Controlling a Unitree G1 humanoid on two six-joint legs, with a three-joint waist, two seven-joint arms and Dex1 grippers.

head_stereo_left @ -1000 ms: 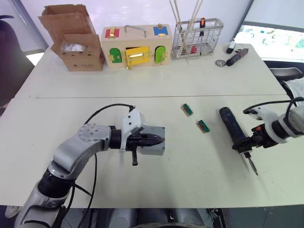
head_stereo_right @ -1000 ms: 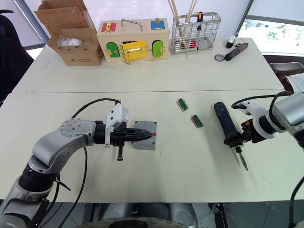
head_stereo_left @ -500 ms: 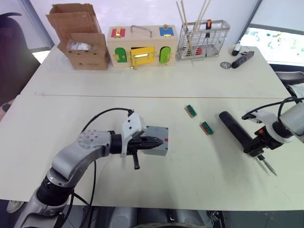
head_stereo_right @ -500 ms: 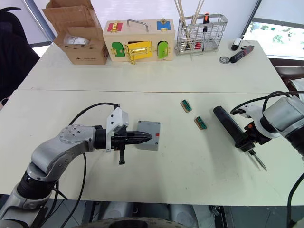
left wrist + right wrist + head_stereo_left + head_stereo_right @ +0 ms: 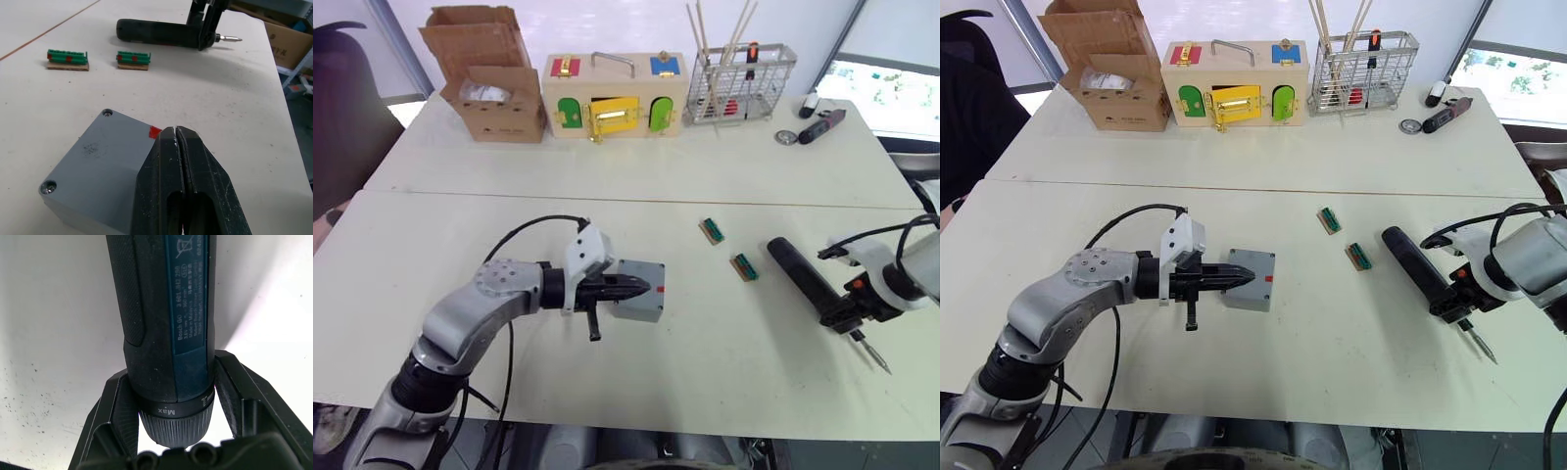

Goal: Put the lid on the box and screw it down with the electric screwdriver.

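Note:
The grey box (image 5: 641, 307) sits near the table's middle with the lid (image 5: 100, 156) lying flat on top. Screw heads show in two of the lid's corners, and a red mark (image 5: 154, 131) is on one side of the box. My left gripper (image 5: 644, 287) is shut with nothing between its fingers, its tips just over the lid's edge. To the right, the dark electric screwdriver (image 5: 798, 272) lies low along the table, bit pointing toward the front right. My right gripper (image 5: 843, 313) is shut on its collar near the bit, one finger (image 5: 113, 404) on each side.
Two small green terminal blocks (image 5: 712, 231) (image 5: 744, 266) lie between the box and the screwdriver. Along the back stand a cardboard box (image 5: 489, 73), a wooden box with coloured doors (image 5: 615, 95) and a wire basket (image 5: 744, 83). A small black-and-red tool (image 5: 824, 125) lies at the back right.
The camera has shifted. My right gripper has swung the screwdriver's bit end outward to the right. The left gripper has stayed shut over the box.

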